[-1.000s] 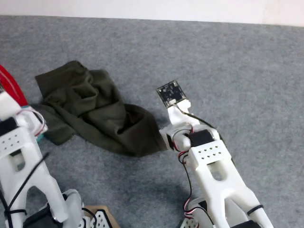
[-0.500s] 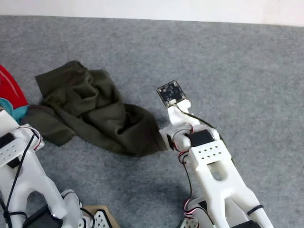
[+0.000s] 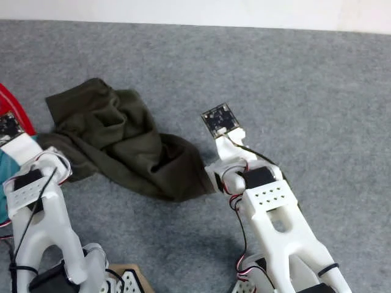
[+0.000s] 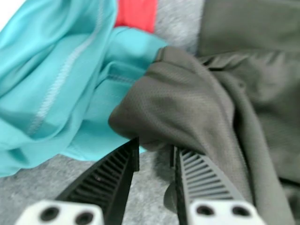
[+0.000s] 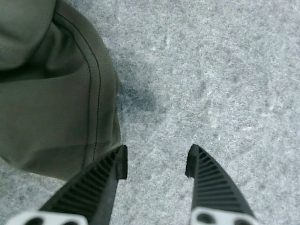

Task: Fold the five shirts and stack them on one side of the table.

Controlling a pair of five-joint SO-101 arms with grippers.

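A crumpled olive shirt [image 3: 122,143] lies left of the table's middle. My left arm [image 3: 33,189] stands at its left edge. In the left wrist view the left gripper [image 4: 156,157] is open by a narrow gap, its tips right at a rounded fold of the olive shirt [image 4: 187,108]. A teal shirt [image 4: 56,70] lies beside that fold, over a red shirt [image 4: 136,11]. My right arm [image 3: 269,201] is at the olive shirt's right end. The right gripper [image 5: 156,159] is open above bare carpet, one finger next to the shirt's stitched hem [image 5: 51,108].
The table is covered in grey carpet [image 3: 305,91], bare on the right and at the back. The red shirt [image 3: 12,107] and the teal shirt [image 3: 6,177] sit at the left edge. A brown block [image 3: 131,278] lies between the arm bases.
My left arm came down a little at the olive shirt's left edge. The right arm and the shirt have stayed put.
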